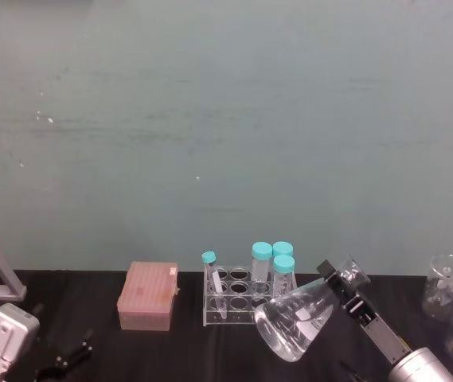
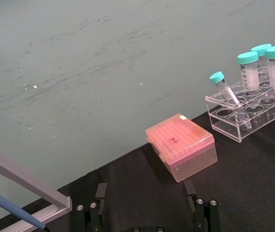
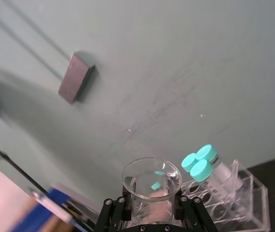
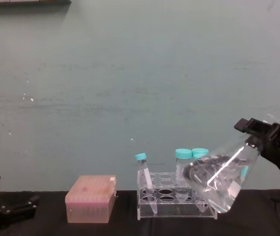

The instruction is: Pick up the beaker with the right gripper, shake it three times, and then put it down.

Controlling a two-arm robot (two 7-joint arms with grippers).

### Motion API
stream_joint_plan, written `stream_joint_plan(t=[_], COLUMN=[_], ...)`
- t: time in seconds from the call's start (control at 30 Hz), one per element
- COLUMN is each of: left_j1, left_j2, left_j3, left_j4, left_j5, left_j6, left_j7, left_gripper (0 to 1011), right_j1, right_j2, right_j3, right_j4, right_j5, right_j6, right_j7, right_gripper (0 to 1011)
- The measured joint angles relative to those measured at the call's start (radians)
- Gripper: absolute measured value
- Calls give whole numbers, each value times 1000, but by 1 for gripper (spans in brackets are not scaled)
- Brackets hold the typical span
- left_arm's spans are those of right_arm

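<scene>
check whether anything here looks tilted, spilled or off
The beaker is held steeply tilted, its neck clamped in the right gripper, base toward the tube rack. One slim tube leans in the rack. No spill shows. The left gripper sits parked at left.

Black table (image 1: 75, 290) bears pink box (image 1: 148, 296), tube rack (image 1: 238, 301).

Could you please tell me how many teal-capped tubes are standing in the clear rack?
4. One slim tube leans at the rack's left end; three wider tubes cluster at its right end. The tilted beaker could hide more.
</scene>
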Motion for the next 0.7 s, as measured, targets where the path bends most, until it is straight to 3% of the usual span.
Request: stream_joint_plan(t=[0.17, 0.53, 0.7], left_j1=[0, 0, 0], left_j2=[0, 0, 0], left_j3=[0, 0, 0], left_j4=[0, 0, 0], left_j5=[0, 0, 0], left_j6=[0, 0, 0], left_j7=[0, 0, 0], left_gripper=[1000, 1000, 1000], right_j1=[-5, -1, 2], right_j2=[-23, -16, -1], right_j3=[28, 22, 6], right_j4=[1, 8, 9], right_j5=[95, 152, 150], right_j6=[74, 135, 131], right_j7=[-38, -108, -119], right_gripper=[456, 456, 456])
